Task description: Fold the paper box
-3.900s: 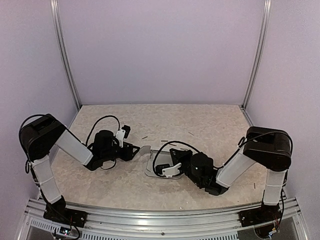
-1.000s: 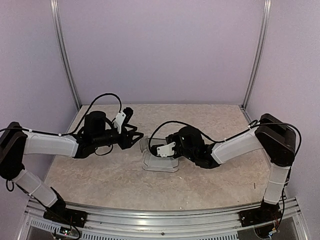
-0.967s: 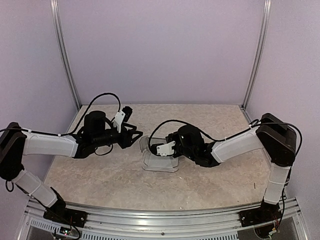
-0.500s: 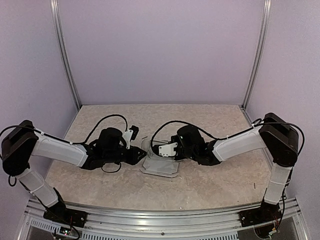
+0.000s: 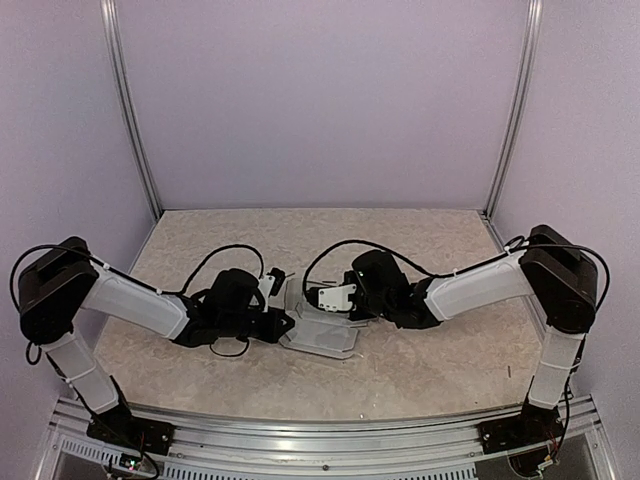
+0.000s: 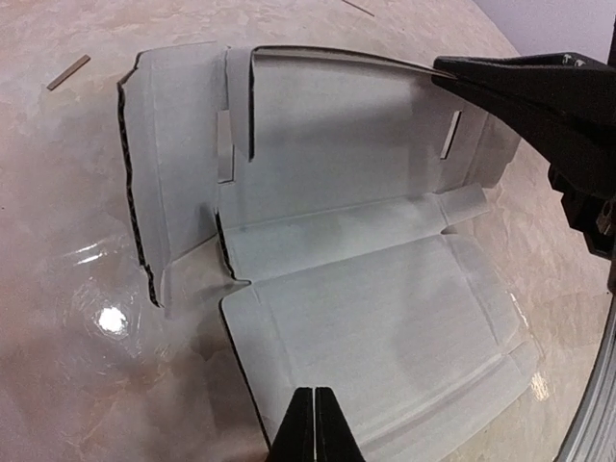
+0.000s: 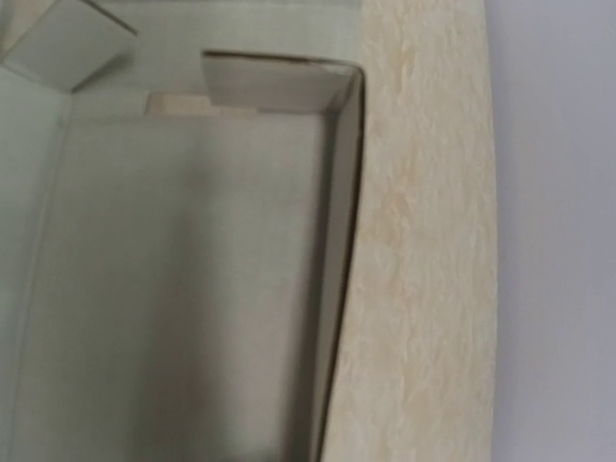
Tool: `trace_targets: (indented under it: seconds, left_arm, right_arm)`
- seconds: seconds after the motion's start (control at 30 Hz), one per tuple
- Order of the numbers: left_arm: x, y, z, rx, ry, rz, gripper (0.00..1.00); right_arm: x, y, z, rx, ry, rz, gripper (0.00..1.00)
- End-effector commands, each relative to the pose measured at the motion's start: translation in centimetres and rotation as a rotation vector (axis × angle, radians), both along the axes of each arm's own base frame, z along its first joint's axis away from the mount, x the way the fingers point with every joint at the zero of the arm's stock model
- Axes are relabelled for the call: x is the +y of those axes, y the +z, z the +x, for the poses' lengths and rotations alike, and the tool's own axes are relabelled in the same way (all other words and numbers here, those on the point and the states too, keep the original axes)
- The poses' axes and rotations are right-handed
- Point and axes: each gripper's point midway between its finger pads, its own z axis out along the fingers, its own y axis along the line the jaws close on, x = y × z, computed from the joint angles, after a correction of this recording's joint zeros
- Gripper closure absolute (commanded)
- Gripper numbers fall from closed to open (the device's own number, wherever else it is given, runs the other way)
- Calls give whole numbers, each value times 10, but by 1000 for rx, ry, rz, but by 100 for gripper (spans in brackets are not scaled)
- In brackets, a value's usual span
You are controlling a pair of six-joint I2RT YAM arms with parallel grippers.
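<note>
We find the left claw (image 6: pixel 315 430) at the bottom centre of the left wrist view. Its fingers are pressed together on the near corner of the paper box (image 6: pixel 375 318). Whether card is caught between them we cannot tell. The right claw (image 6: pixel 437 69) enters from the upper right of that view, likewise pressed together. Its tip meets the top right corner of the raised panel (image 6: pixel 337 125), which it appears to nip and hold upright.

Moving outward, the box lies opened out at the middle of the table (image 6: pixel 58 289), between the two arms in the overhead view. Its wide panel lies flat in the lower half of the left wrist view, with a narrow creased strip above it and the raised panel behind. The side flap (image 6: pixel 173 164) at upper left stands almost upright. The right wrist view shows a low card wall beside bare table, but not its own fingers.

Our judgement is that the walls are being stood up and the box is far from closed. The next move calls for keeping the rear panel upright while the near panel is lifted along its crease. The side flap then has to be turned in towards a slot (image 6: pixel 449 135). Thin card may buckle off the score line.
</note>
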Motion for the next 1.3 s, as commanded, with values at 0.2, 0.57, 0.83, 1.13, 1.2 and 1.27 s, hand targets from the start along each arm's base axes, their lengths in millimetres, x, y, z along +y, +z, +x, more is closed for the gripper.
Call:
trace_targets:
  seconds: [0.2, 0.57, 0.83, 1.13, 1.2, 1.27]
  left_arm:
    - [-9, -30, 4, 35, -56, 146, 100]
    - [9, -48, 16, 24, 14, 276, 100]
    - [12, -28, 12, -24, 23, 197, 100]
    - [20, -8, 14, -62, 13, 137, 100]
    - [22, -1, 14, -81, 11, 130, 99]
    - [31, 12, 18, -124, 38, 131, 97]
  right_arm:
    - [-6, 11, 1, 12, -30, 19, 100]
    - [-9, 12, -3, 4, -13, 5, 100]
    - [-13, 15, -1, 16, -16, 7, 100]
    - [-12, 27, -10, 87, -21, 82, 100]
    - [-13, 33, -9, 88, -34, 98, 100]
    - [-13, 40, -10, 86, -35, 114, 100]
